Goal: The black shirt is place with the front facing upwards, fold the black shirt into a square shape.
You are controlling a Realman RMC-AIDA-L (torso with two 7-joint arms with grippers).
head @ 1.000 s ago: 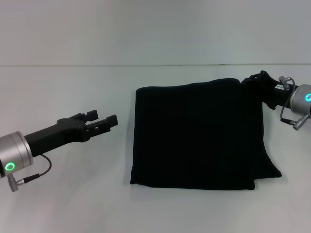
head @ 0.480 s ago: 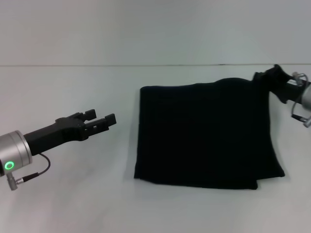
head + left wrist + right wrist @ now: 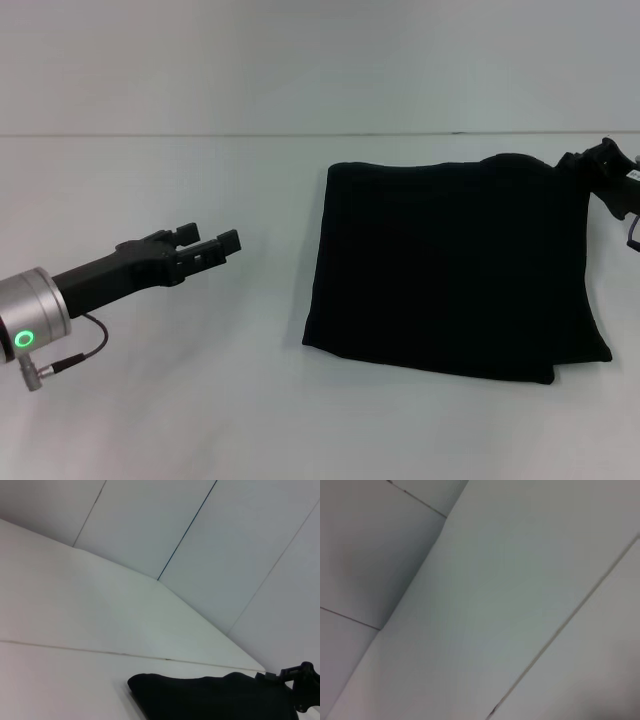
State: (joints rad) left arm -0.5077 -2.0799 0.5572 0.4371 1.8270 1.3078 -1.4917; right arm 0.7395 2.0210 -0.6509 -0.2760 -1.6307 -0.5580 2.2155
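White table [image 3: 200, 420]: right gripper [image 3: 590, 168] pinches black shirt [image 3: 450, 270].

My rig stands in what looks like a bare test room or lab. A plain white table [image 3: 200, 400] fills the head view and has a thin seam across it near the back. The left wrist view shows a wall as flat panels [image 3: 240, 540] parted by thin dark seams [image 3: 187, 530].
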